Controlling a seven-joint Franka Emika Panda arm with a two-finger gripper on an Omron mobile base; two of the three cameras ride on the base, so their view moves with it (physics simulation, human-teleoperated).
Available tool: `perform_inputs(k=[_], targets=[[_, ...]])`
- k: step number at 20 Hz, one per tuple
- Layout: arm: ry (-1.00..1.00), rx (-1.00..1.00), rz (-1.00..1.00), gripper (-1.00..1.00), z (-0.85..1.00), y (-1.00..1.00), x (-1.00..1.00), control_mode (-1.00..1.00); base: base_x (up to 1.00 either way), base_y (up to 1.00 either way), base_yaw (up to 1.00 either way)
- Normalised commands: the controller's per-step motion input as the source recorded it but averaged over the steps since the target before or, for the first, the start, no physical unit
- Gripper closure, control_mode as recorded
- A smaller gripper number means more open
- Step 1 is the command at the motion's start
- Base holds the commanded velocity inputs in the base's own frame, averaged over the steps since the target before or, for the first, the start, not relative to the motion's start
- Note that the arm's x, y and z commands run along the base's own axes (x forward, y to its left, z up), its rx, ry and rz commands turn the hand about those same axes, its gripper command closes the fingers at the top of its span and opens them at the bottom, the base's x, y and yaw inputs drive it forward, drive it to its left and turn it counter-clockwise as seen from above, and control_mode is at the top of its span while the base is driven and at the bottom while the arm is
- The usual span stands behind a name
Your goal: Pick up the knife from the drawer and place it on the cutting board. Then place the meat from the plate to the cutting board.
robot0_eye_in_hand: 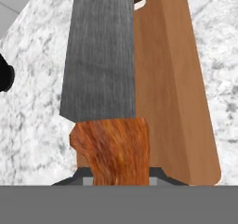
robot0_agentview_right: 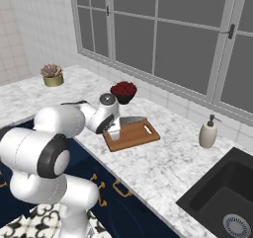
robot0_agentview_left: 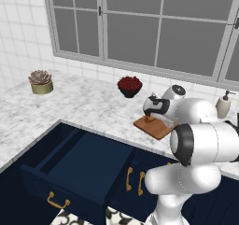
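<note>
My gripper (robot0_agentview_right: 114, 131) is shut on the knife's orange-brown handle (robot0_eye_in_hand: 114, 148), low over the near end of the cutting board (robot0_agentview_right: 134, 135). The knife's grey blade (robot0_eye_in_hand: 100, 56) points away from me along the board's left side and partly overhangs the marble. From the right base view the blade (robot0_agentview_right: 132, 120) lies level near the board's far edge. I cannot tell whether it touches the wood. In the left base view the gripper (robot0_agentview_left: 151, 117) hides much of the board (robot0_agentview_left: 156, 129). The navy drawer (robot0_agentview_left: 79, 165) stands pulled open with nothing visible inside. The meat and the plate are out of view.
A dark bowl of red berries (robot0_agentview_left: 129, 86) sits behind the board. A potted succulent (robot0_agentview_left: 41, 81) stands far left. A soap dispenser (robot0_agentview_right: 208, 132) and the black sink (robot0_agentview_right: 225, 192) lie to the right. Windows run along the back wall.
</note>
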Motion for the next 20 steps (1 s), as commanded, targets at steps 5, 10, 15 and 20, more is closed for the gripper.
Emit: perform_inputs(k=[5,10,15,20], targets=[[0.05,0.0,0.0,1.0,-0.14,-0.28,0.06,-1.0,0.0,0.0,0.0],[0.06,0.0,0.0,1.0,-0.24,-0.04,0.29,-1.0,0.0,0.0,0.0],[0.05,0.0,0.0,1.0,-0.22,0.01,0.35,-1.0,0.0,0.0,0.0],[0.04,0.0,0.0,-1.0,-0.31,0.0,0.27,-1.0,0.0,0.0,0.0]])
